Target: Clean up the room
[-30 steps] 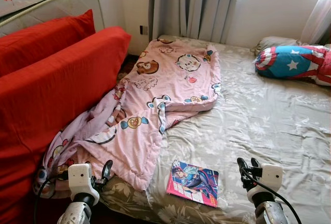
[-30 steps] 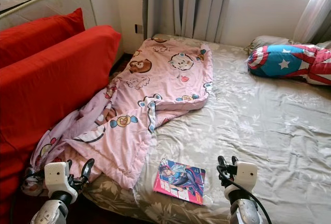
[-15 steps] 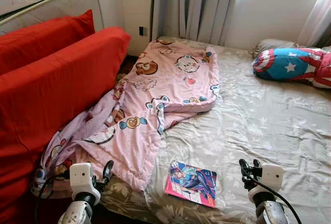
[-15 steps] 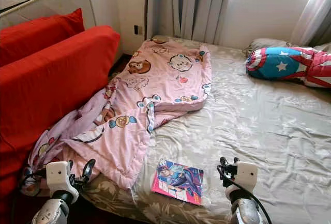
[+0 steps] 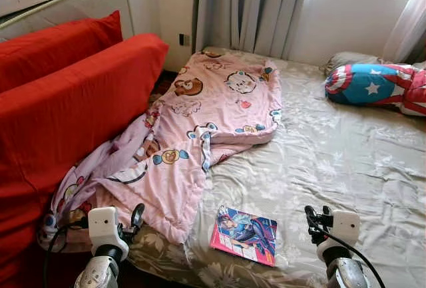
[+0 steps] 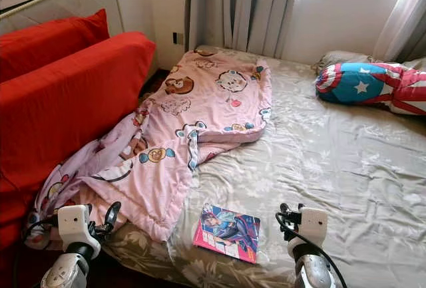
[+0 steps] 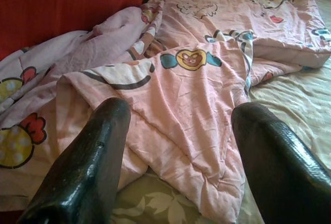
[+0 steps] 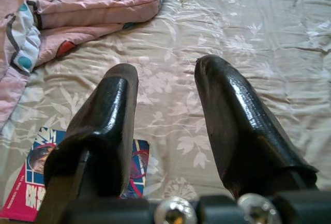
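Presently, step in hand: approach; nothing is held, and the robot stands at the foot of the bed [image 5: 346, 161].
Left gripper [image 7: 178, 146]: fingers spread wide, empty, hovering just above the near corner of the pink blanket [image 5: 213, 115].
Right gripper [image 8: 165, 105]: fingers parted, empty, over bare sheet, the magazine [image 5: 245, 235] just beside it.
Blanket: crumpled, lying lengthwise on the bed's left side, its near end spilling over the edge toward the red sofa [image 5: 73, 108].
Magazine: flat on the sheet near the foot edge, between the two grippers, apart from the blanket.
Next move, by judgement: lower one gripper onto the blanket corner or the magazine's edge; a flat magazine on soft bedding likely needs a shallow, sideways pinch.
Surroundings: star-patterned pillow [image 5: 373, 83] at the far right, grey curtains [image 5: 249, 8] behind.
Obstruction: the sofa crowds the left arm's side; nothing covers the magazine.
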Available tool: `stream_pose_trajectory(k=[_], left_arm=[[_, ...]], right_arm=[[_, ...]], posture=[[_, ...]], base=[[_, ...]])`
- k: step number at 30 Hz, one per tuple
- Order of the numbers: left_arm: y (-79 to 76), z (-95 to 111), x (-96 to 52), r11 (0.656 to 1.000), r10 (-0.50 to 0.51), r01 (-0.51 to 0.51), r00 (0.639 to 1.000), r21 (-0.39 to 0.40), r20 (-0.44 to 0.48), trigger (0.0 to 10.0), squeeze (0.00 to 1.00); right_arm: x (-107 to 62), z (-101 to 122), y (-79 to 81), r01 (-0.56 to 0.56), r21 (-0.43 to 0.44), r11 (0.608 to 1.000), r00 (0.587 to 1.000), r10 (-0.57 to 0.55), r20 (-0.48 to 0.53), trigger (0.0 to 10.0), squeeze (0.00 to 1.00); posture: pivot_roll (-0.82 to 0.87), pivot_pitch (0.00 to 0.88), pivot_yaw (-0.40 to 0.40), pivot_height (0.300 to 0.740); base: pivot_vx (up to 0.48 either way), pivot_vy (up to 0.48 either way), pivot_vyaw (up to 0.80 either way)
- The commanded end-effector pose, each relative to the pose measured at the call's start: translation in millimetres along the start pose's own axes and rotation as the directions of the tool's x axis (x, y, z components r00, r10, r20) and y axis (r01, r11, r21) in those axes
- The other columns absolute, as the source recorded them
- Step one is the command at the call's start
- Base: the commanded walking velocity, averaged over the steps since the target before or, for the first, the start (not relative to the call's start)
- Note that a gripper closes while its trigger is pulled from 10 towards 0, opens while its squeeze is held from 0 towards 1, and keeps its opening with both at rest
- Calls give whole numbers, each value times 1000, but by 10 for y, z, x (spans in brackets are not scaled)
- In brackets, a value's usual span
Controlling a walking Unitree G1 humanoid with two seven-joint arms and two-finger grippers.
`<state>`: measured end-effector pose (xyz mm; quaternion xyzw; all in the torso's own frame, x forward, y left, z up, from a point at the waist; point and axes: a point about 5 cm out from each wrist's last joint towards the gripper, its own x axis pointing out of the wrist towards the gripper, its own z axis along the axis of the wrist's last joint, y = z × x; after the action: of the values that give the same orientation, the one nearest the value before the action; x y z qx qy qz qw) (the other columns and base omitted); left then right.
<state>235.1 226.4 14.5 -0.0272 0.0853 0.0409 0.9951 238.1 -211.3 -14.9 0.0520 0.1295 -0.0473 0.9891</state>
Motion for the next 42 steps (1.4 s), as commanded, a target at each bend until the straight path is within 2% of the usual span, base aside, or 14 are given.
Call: stream_pose_trajectory(k=[1, 11, 18, 23, 29, 33, 35, 37, 40, 42], left_arm=[[3, 10, 1, 1000, 1, -1, 1000, 0, -4, 10000, 0], [-3, 56, 38, 1000, -10, 10, 1000, 4, -1, 10000, 0], [8, 118, 94, 1000, 1, -1, 1000, -6, 15, 10000, 0], [87, 180, 83, 1000, 16, -16, 999, -3, 30, 10000, 0], [170, 221, 77, 1000, 18, -19, 999, 12, 32, 10000, 0], [225, 345, 127, 999, 30, -31, 998, 20, 59, 10000, 0], [276, 403, 119, 999, 53, -53, 995, 8, 81, 10000, 0], [293, 427, 106, 999, 50, -51, 995, 11, 86, 10000, 0], [277, 389, 61, 999, 47, -48, 996, 9, 78, 10000, 0], [268, 370, 43, 999, 52, -52, 996, -1, 73, 10000, 0]], right_arm=[[7, 12, 2, 6, 4, 1000, 1000, -6, 5, 10000, 0], [45, -8, 111, -10, 17, 1000, 1000, 10, -21, 10000, 0], [95, 61, 156, -35, 11, 999, 999, 35, 7, 10000, 0], [163, 139, 251, -64, 25, 998, 997, 64, 34, 10000, 0], [178, 135, 345, -71, 42, 997, 997, 69, 34, 10000, 0], [251, 205, 446, -94, 44, 995, 995, 92, 41, 10000, 0], [288, 253, 496, -106, 78, 991, 993, 102, 51, 10000, 0], [300, 306, 521, -120, 58, 991, 990, 116, 81, 10000, 0], [256, 270, 519, -132, 18, 991, 988, 130, 84, 10000, 0], [237, 259, 508, -134, 24, 991, 987, 131, 87, 10000, 0]], posture=[[46, 0, -95, 698], [47, 0, -79, 688], [66, 0, -95, 683], [87, 0, -73, 683], [107, 0, -58, 683], [124, 0, -37, 683], [121, 0, -34, 678], [123, 0, -38, 663], [108, 0, -43, 663], [106, 0, -45, 663]], base=[[0, 0, 0], [0, 0, 0], [0, 0, 0], [0, 0, 0], [0, 0, 0], [0, 0, 0], [0, 0, 0], [0, 0, 0], [0, 0, 0], [0, 0, 0]])
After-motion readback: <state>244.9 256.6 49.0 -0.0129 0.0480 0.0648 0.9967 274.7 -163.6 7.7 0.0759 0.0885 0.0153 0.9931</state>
